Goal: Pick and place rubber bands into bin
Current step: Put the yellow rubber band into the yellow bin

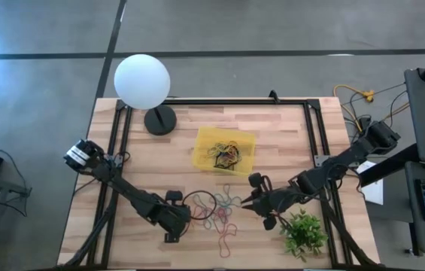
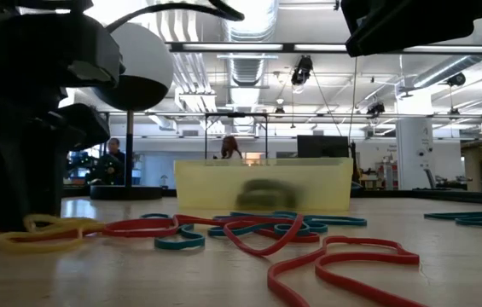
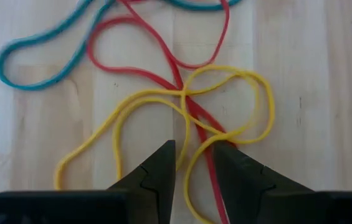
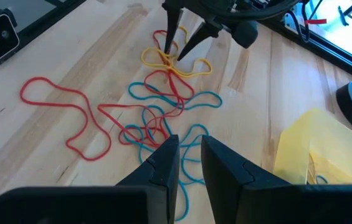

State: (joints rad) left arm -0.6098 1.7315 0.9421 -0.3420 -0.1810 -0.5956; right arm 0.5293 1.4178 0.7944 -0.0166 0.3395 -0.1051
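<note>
Lying loose on the wooden table (image 1: pixel 144 165), the rubber bands (image 1: pixel 220 214) make a tangle of thin red, blue and yellow loops between the two arms, nearer the front edge than the bin. In the low view a red band (image 2: pixel 343 264) curls closest to the camera, with blue and red ones behind it and a yellow band (image 2: pixel 40 232) at the foot of a dark arm.

The left gripper (image 3: pixel 193 152) stands low over this yellow band (image 3: pixel 225 106), its tips a narrow gap apart on either side of one strand and holding nothing yet; the left wrist view shows a red band crossing under the yellow one. The right gripper (image 4: pixel 188 144) hovers over the blue loops, also narrow and empty. Its wrist view also shows the left gripper's tips (image 4: pixel 182 40) down at the yellow band.

Farther back the yellow bin (image 1: pixel 225 149) already has several bands inside; in the low view they are only a dark blur through its wall (image 2: pixel 262 188). Behind it stands the white lamp (image 1: pixel 143 81), and the green plant (image 1: pixel 305 232) is beside the right arm
</note>
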